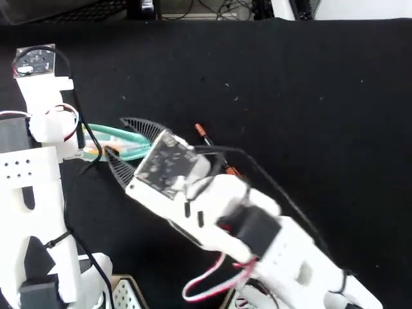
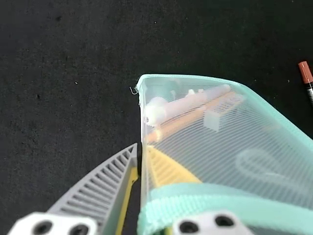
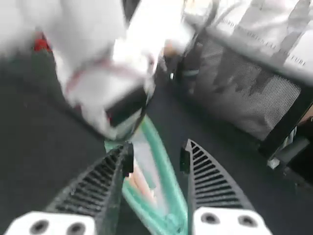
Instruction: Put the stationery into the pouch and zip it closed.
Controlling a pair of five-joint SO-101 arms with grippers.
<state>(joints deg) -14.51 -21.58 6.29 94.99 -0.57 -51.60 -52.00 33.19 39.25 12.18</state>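
One mint pouch (image 2: pixel 220 147), at least two pens (image 2: pixel 186 105) inside, was clenched by the left gripper (image 2: pixel 141 149). The right gripper (image 3: pixel 156 156) straddled its edge, released. One red-capped marker (image 2: pixel 305 76) lay beside it.

Bright even light, perhaps from overhead, glares off a white arm (image 1: pixel 283 257); shadows barely show.

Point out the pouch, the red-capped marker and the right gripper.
pouch (image 2: pixel 220 147), left wrist view, on its clear mesh side wall.
red-capped marker (image 2: pixel 305 73), left wrist view, on its red cap.
right gripper (image 3: pixel 156 157), right wrist view, midway between the tips of its fingers.
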